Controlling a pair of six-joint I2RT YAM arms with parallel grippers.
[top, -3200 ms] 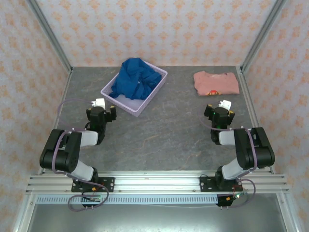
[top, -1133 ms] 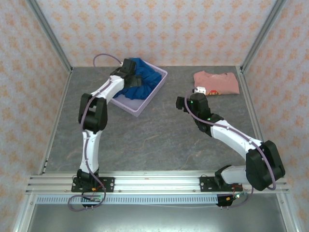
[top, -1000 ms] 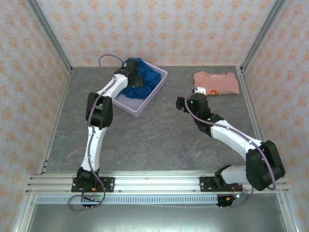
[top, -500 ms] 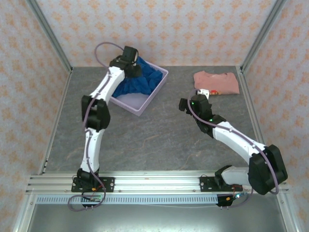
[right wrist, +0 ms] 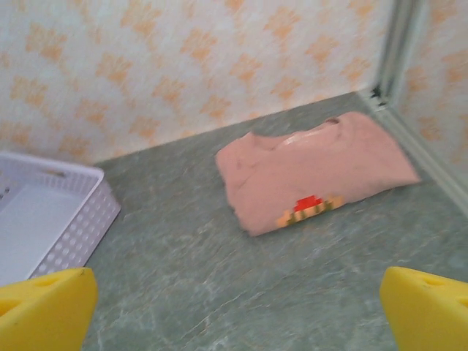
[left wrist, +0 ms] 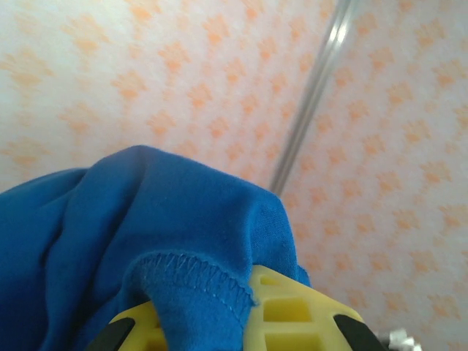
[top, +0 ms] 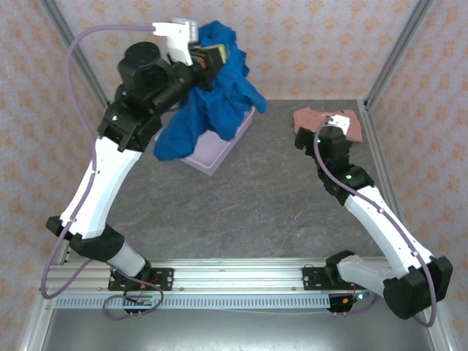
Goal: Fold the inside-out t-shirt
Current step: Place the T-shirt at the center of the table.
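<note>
Left gripper (top: 209, 57) is held high over the far left of the table, its yellow jaws pinched together on a fold of the inside-out t-shirt (top: 213, 102). In the left wrist view a stitched hem of the royal-blue cloth runs down between the yellow fingers (left wrist: 292, 318), and more fabric bunches over them against the patterned wall (left wrist: 183, 66) and a metal frame post (left wrist: 314, 88). From the overhead camera the shirt hangs from that grip in a loose, crumpled drape, one lobe dropping to the left and another spreading to the right. Its lowest folds fall in front of the lavender basket (top: 221, 152), which stands on the far left part of the grey table (top: 248, 205). From above I cannot tell whether the bottom of the cloth touches the basket or hangs clear of it.

Right of the middle, the right arm stretches toward the far right corner. The right gripper (right wrist: 235, 311) hovers well above the table with its yellow jaws spread wide apart and nothing between them. Just ahead of it the pink folded shirt (right wrist: 314, 183) lies flat on the table near the corner, a small red-and-orange graphic at its near edge. The right wrist view also catches a perforated corner of the basket at its left edge
</note>
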